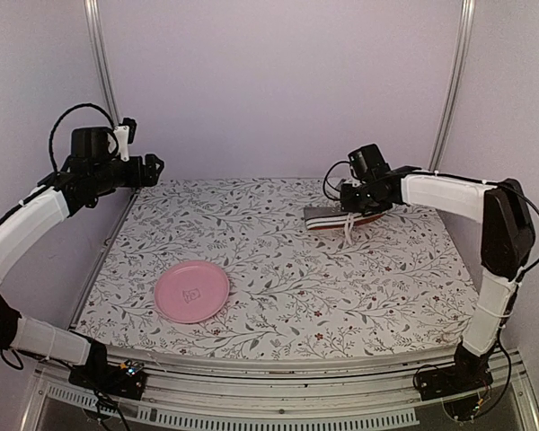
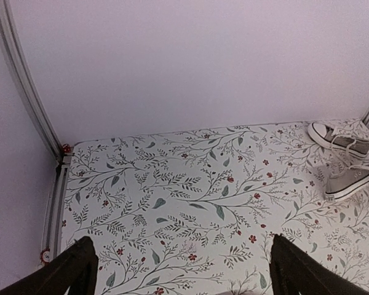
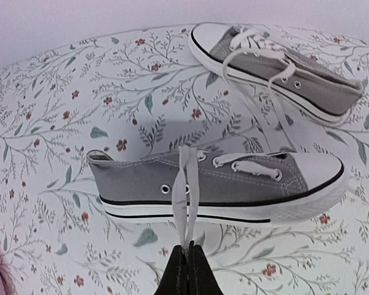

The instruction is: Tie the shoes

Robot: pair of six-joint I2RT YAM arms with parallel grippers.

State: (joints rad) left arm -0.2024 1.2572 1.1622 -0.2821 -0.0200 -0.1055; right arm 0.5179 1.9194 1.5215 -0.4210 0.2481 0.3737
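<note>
Pale lilac walls all round, floral table below me, pink plate front-left and well apart from the action. The shoes are back-right, the far one on the table and the near one tipped up off it by its lace, close together, laces loose.

Right gripper has its jaws pinched tight on a white lace of the near shoe. Left gripper hangs over the back-left corner, jaws spread wide, nothing in them.

Handling, my guess: small canvas shoes, light and soft, so they'll prob slide if I tug hard. The lace is limp, flat and thin, so it could slip. I'd hold it near the free end and pin the shoe w/ the other arm.

Views: the top cam gives me only one shoe, as the right wrist hides the rest. The right wrist cam shows both, incl the far shoe, plus the pinch itself. The left wrist cam shows the pair from afar.
</note>
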